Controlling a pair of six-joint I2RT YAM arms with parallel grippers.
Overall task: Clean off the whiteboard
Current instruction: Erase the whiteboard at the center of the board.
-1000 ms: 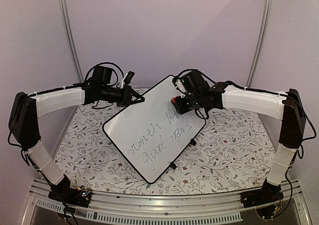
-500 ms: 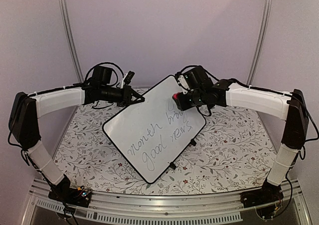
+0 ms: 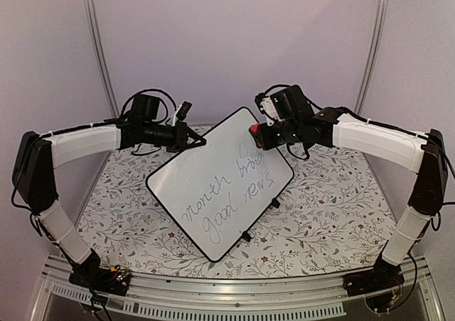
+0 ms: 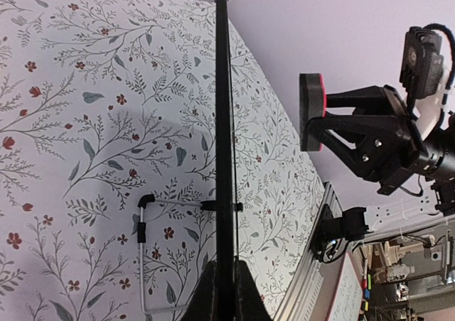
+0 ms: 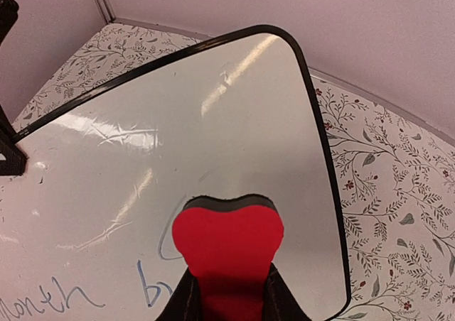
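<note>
The whiteboard (image 3: 213,193) is tilted up off the table, with grey handwriting "month" and "good news" on its lower half. My left gripper (image 3: 200,142) is shut on its upper left edge. In the left wrist view the board (image 4: 222,122) shows edge-on between my fingers (image 4: 222,296). My right gripper (image 3: 259,135) is shut on a red eraser (image 3: 254,129) near the board's top corner. The eraser (image 4: 311,111) hangs apart from the board face. In the right wrist view the eraser (image 5: 227,239) hovers over the board (image 5: 213,108) above a drawn loop, held by the gripper (image 5: 229,289).
A floral tablecloth (image 3: 334,207) covers the table. A metal rail (image 3: 234,296) runs along the near edge. The board's wire stand (image 4: 142,264) and black feet (image 3: 246,236) stick out below it. Purple walls with metal posts (image 3: 99,51) close in the back.
My right gripper has lifted the eraser up and back from the writing towards the board's top corner. The left gripper and the board have not moved.
</note>
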